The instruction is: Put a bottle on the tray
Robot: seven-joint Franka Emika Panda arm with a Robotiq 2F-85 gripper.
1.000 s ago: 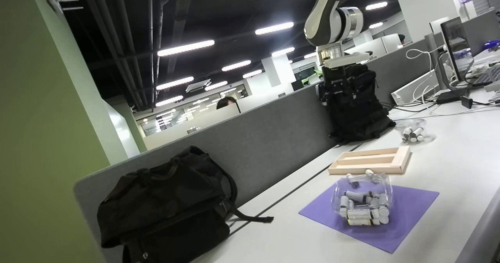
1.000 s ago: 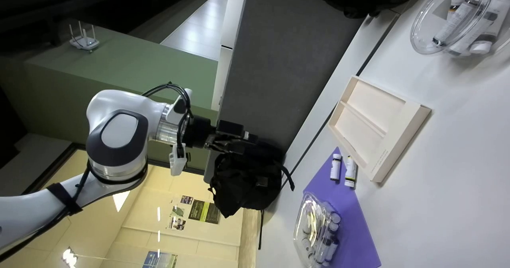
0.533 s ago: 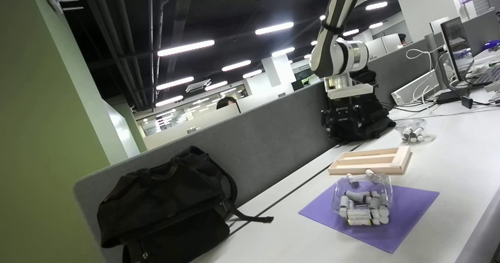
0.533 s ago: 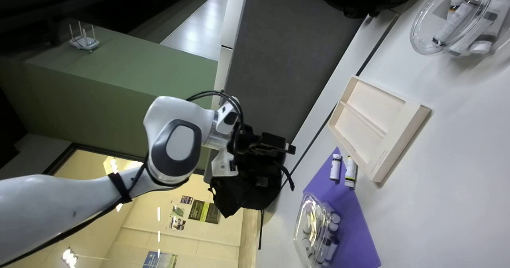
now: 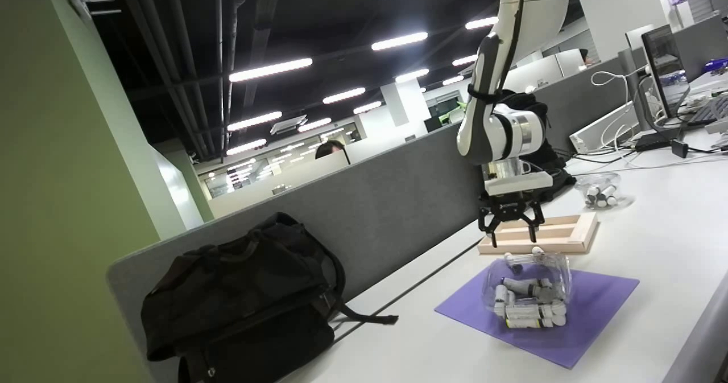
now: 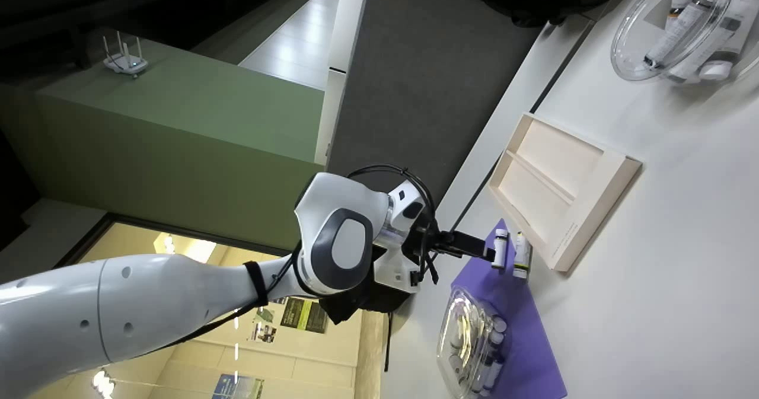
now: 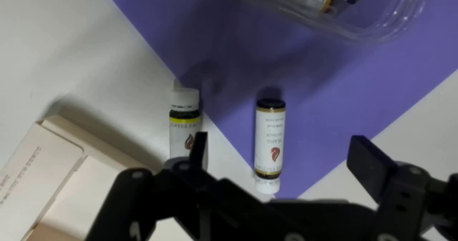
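A bottle with a white label and red logo [image 7: 270, 140] lies on the purple mat [image 6: 528, 322]; it also shows in an exterior view [image 6: 500, 251]. A bottle with a yellow band [image 7: 184, 126] lies beside it, mostly on the white table, and shows in an exterior view too [image 6: 522, 255]. The pale wooden tray [image 6: 599, 209] lies close by, with one divider; it also shows in an exterior view [image 5: 583, 235] and at the wrist view's lower left [image 7: 96, 140]. My gripper [image 7: 280, 140] is open and empty above the red-logo bottle, which appears between its fingers.
A clear plastic box [image 6: 453, 328] holding several bottles stands on the mat. A clear bowl [image 6: 673, 25] with more bottles stands beyond the tray. Black backpacks [image 5: 250, 303] lean on the grey partition [image 5: 398, 201] along the table's edge.
The arm has come down from in front of the partition toward the mat, and the gripper is now low over the two loose bottles. The bottles and tray have not moved.
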